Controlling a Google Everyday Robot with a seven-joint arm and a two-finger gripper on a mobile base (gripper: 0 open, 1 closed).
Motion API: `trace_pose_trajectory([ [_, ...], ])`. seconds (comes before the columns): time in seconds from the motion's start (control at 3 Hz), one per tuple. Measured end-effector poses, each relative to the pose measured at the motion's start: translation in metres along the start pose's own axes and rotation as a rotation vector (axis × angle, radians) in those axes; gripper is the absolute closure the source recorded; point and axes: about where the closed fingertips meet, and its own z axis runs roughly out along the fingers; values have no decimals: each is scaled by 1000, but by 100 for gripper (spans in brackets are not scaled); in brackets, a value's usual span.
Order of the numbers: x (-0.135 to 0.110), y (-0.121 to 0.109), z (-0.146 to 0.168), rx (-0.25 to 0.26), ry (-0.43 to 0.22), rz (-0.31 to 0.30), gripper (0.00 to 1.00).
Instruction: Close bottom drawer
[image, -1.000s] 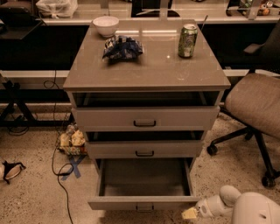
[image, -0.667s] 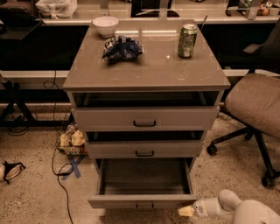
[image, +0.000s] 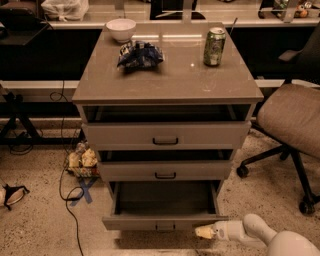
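Observation:
The bottom drawer is the lowest of three grey-beige drawers in the cabinet. It is pulled far out, its wide shallow tray is empty, and its low front carries a small central handle. My gripper is at the lower right, its yellowish tip right at the drawer front's right end, just below the front's edge. The white arm runs off to the bottom right corner.
The middle drawer and top drawer stand slightly open. On the cabinet top are a white bowl, a blue snack bag and a green can. An office chair stands at the right. Cables and a snack bundle lie at the left.
The gripper has slid left along the floor toward the right end of the bottom drawer's front. The drawer looks a little less far out.

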Motion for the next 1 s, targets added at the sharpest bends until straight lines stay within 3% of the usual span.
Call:
trace_pose_trajectory([
  [0.33,0,0,0,0,0,0,100],
  [1.0,-43,-9,15,7,-159,-72,100],
])
